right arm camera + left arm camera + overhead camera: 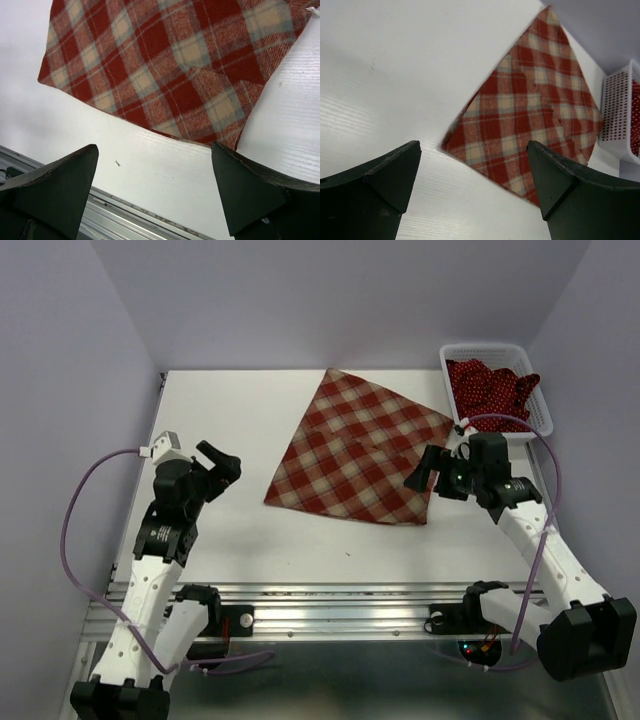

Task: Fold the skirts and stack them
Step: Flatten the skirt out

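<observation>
Between left gripper (pixel 214 473) and right gripper (pixel 431 471) — both spread wide, empty — plaid skirt (pixel 355 452) lies flat on table (pixel 230 410).

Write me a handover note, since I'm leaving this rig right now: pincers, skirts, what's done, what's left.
Both open and empty: left pincer over the table, left of the plaid skirt; right pincer at its right edge.
The plaid skirt lies flat mid-table, not yet folded.
The polka-dot skirts sit bunched in the white basket, far right corner.
Left: take those out, fold and stack all.
</observation>
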`<state>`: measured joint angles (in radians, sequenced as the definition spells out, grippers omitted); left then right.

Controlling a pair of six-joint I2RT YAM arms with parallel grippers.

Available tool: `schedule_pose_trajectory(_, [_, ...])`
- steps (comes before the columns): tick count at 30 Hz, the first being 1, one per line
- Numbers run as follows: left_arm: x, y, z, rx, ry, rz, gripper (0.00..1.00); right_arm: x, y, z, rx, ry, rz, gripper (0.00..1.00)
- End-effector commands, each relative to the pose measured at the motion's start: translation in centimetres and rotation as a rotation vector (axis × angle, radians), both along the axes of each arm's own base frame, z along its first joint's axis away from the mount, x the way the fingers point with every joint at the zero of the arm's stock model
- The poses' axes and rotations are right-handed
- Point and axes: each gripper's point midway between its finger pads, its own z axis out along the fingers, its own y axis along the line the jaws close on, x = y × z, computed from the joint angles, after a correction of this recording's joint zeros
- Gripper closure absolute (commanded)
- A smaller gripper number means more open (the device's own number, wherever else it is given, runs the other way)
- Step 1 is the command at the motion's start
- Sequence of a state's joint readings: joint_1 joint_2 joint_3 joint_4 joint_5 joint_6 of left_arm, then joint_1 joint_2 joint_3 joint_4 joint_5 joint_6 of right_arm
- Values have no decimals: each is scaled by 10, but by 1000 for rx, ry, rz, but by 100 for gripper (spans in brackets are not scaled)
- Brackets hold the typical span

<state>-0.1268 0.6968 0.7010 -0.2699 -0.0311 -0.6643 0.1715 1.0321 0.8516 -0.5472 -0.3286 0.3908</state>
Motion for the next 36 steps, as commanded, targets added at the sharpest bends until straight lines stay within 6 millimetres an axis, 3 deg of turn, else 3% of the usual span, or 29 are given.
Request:
schedule_pose_trajectory(1, [6,-9,-38,-24,137,-20,1,10,-8,-7,-49,-15,-22,0])
schedule_pose_trajectory(8, [18,-37,-76,-47,249,-83,1,30,-6,-26,-81,-25,12,0])
schedule_pose_trajectory(11, [21,-58,-106,-58,338,-115,1,34,2,-33,-123,-41,23,0])
schedule_pose_trajectory(22, [24,-76,-179,-51,555,-74,4,33,-3,-43,-154,-28,-9,0])
schedule_pose_trajectory(25, [24,-79,-193,-37,593,-88,21,33,-6,-46,-168,-17,-21,0])
schedule_pose_trajectory(26, [25,-81,-195,-34,595,-92,31,33,-6,-46,-170,-17,-25,0])
schedule_pose_trajectory(32, [25,-81,-213,-35,633,-70,52,35,-7,-44,-174,-21,-29,0])
schedule_pose_trajectory(33, [26,-82,-213,-40,633,-75,59,35,-7,-44,-175,-20,-29,0])
schedule_pose_trajectory(34, [27,-83,-215,-38,638,-75,79,34,-8,-44,-177,-19,-31,0])
schedule_pose_trajectory(36, [28,-81,-215,-35,639,-66,99,33,-8,-46,-180,-14,-27,0])
